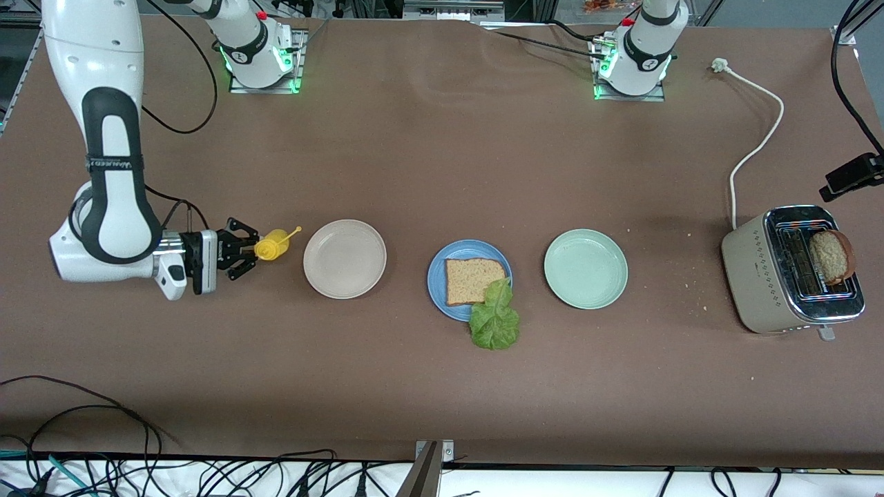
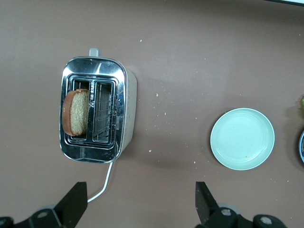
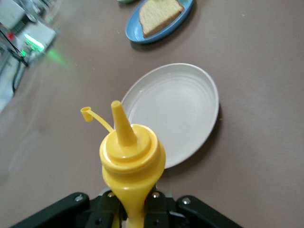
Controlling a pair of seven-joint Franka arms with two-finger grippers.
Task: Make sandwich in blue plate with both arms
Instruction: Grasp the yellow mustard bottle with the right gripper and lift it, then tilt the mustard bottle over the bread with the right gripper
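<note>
One brown bread slice (image 1: pixel 473 279) on blue plate (image 1: pixel 436 276), crinkled lettuce (image 1: pixel 494 319) overhanging

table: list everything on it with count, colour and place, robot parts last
blue plate: one, blue, mid table between the other two plates
bread slice: one, brown, on the blue plate
lettuce leaf: one, green, half on the blue plate's rim nearest the front camera, half on the table
beige plate: one, beige, beside the blue plate toward the right arm's end
green plate: one, pale green, beside the blue plate toward the left arm's end
toaster: one, cream and chrome, at the left arm's end
second bread slice: one, brown, upright in a toaster slot
squeeze bottle: one, yellow, cap flipped open, beside the beige plate
right gripper: shut on the squeeze bottle
left gripper: open, above the toaster
</note>
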